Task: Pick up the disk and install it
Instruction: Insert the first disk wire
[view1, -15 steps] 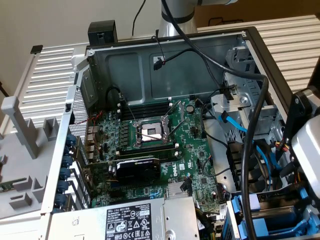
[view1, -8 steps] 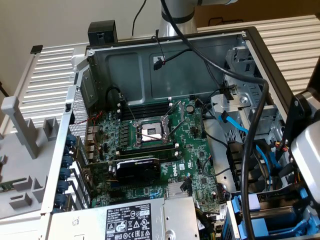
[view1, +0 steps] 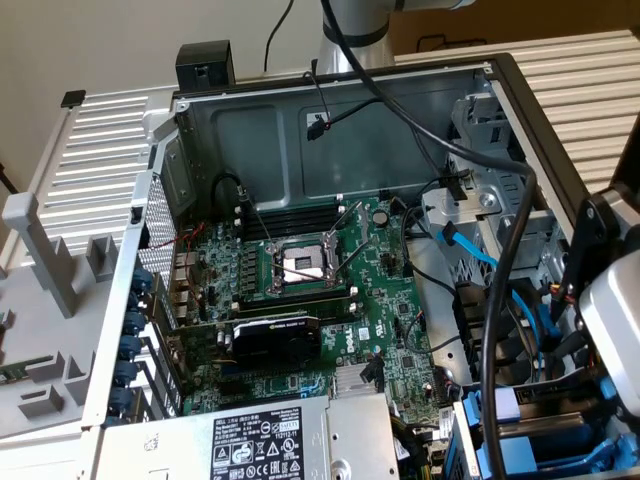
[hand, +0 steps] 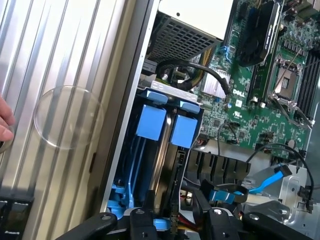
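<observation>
We see the gripper (hand: 175, 222) low over the drive bay (hand: 119, 194) at the corner of the open computer case (view1: 330, 110) — directly above the disk (hand: 159, 165). The disk stands on edge in that bay in its blue frame, next to the motherboard (view1: 320, 290). Whether the gripper clamps the disk or stands free of it, we cannot tell.

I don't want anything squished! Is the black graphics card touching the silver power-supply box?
Apart. The exterior view shows green motherboard between the black graphics card and the silver power-supply box.
</observation>
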